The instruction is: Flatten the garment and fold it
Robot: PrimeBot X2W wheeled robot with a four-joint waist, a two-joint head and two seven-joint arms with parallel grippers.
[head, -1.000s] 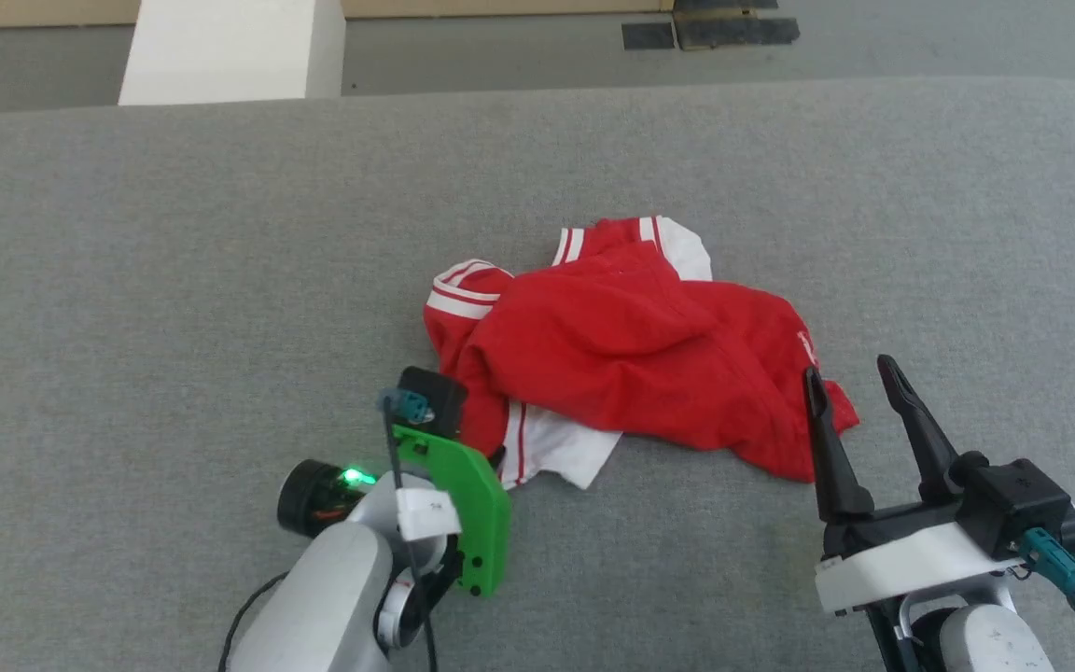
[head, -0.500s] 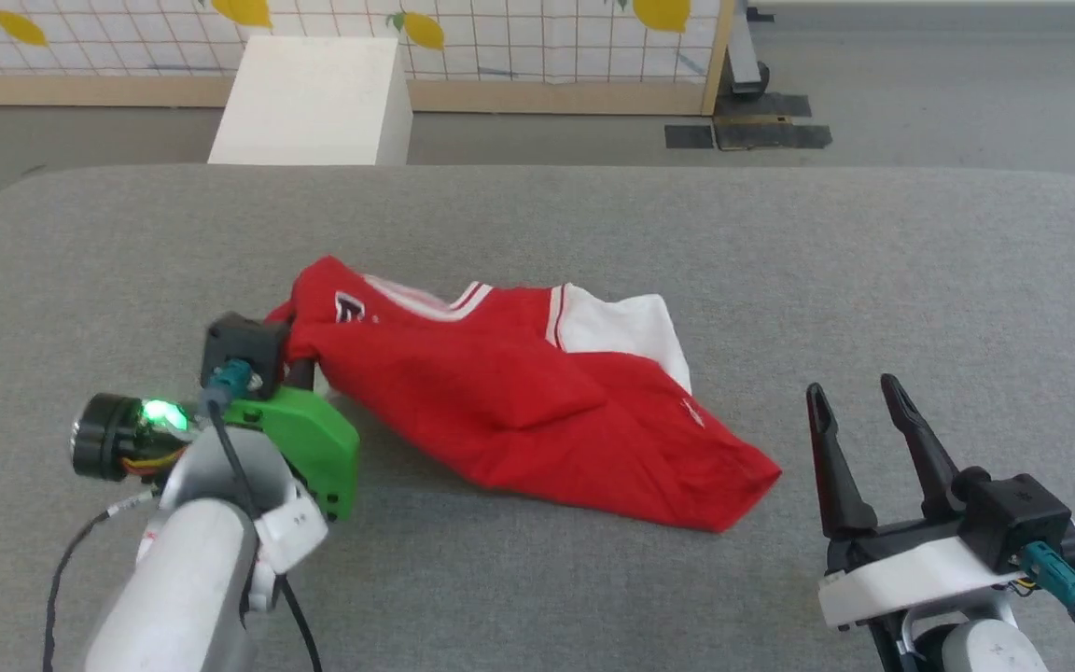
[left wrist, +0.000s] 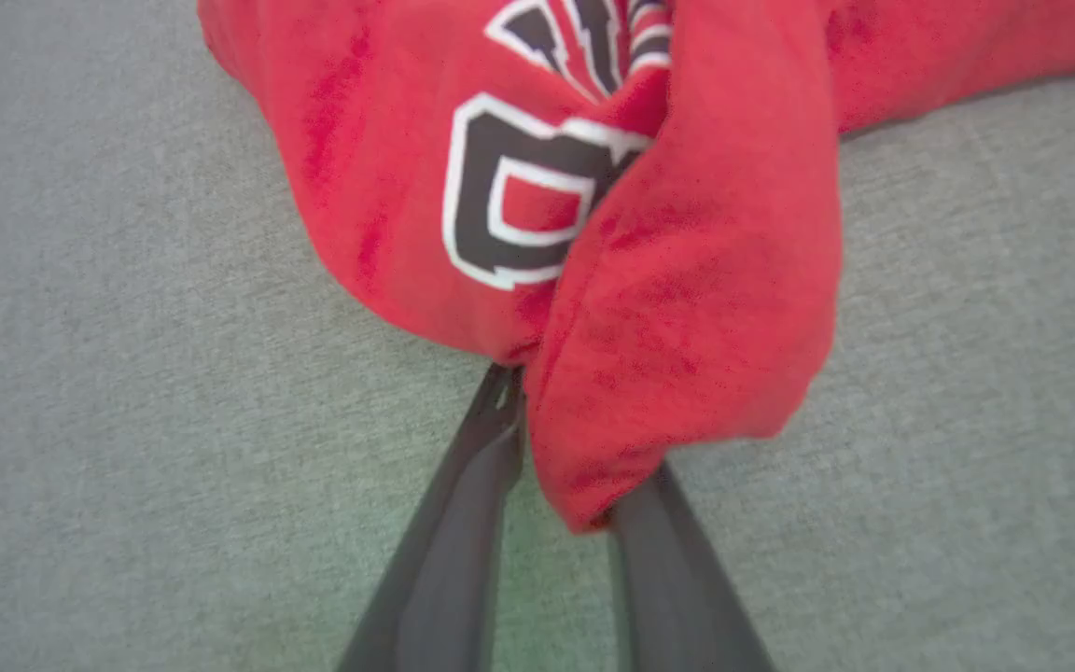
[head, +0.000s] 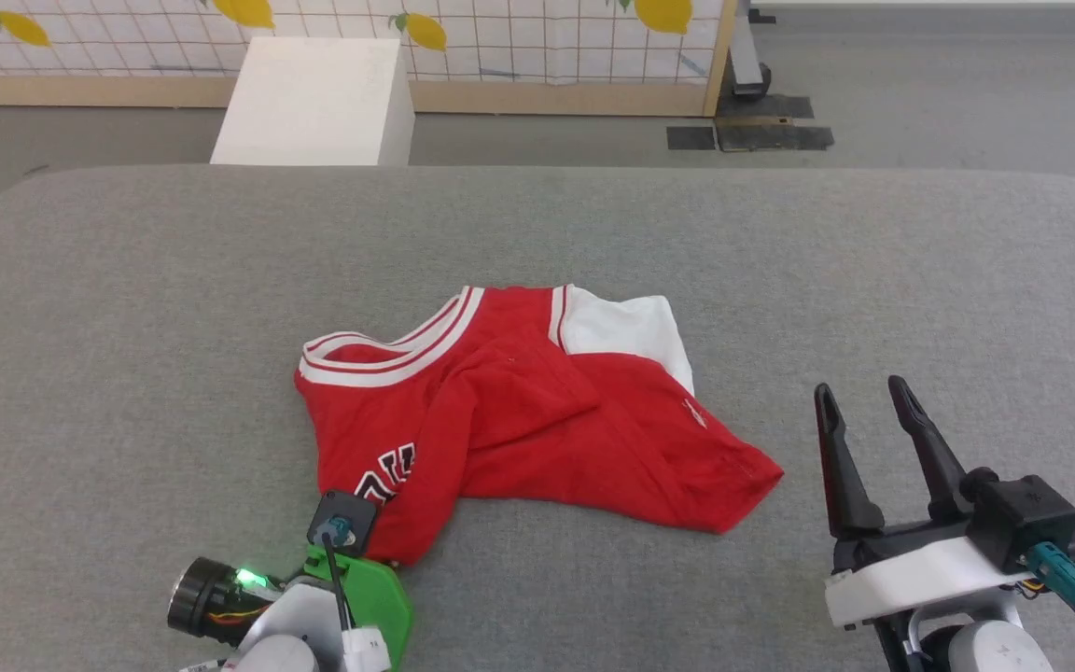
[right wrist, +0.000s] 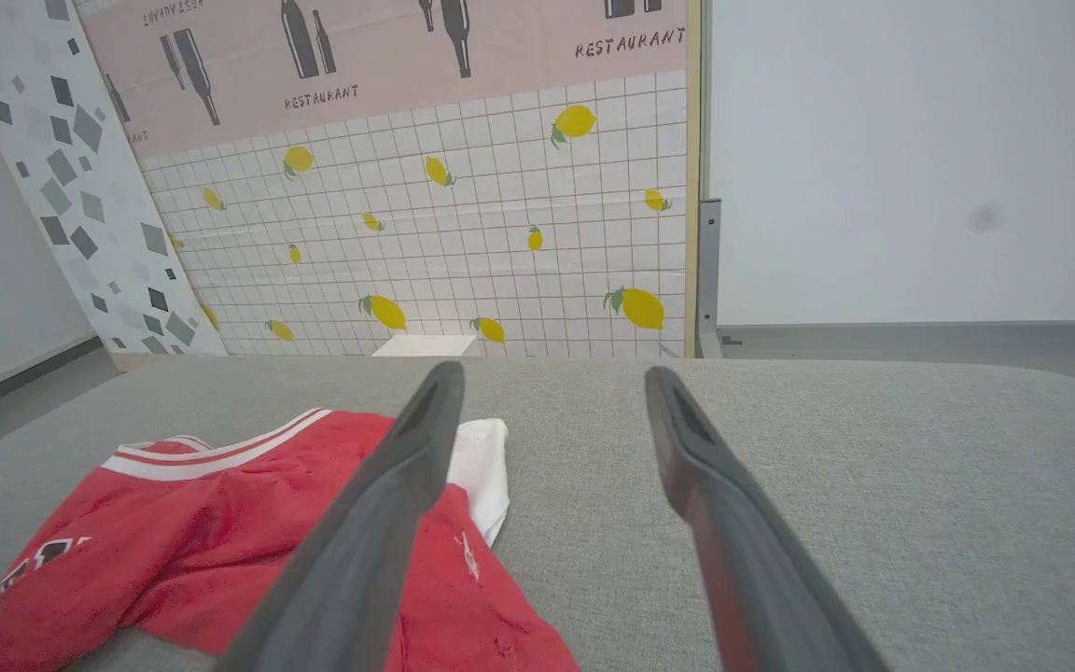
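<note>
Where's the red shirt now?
Head view: the shirt lies crumpled at the middle of the table, its near left corner at the left gripper, the right gripper off to its right.

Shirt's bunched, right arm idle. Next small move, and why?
Probably send the open right gripper to the near right corner of the garment and pinch it: the cloth lies folded over itself, and the left gripper has a near-left fold between its fingers, so both could pull it flat.

The garment (head: 537, 420) lies on the middle of the counter (head: 127, 280), the left gripper (left wrist: 561, 439) at its near left corner, the right gripper (head: 859, 390) near its right end.
</note>
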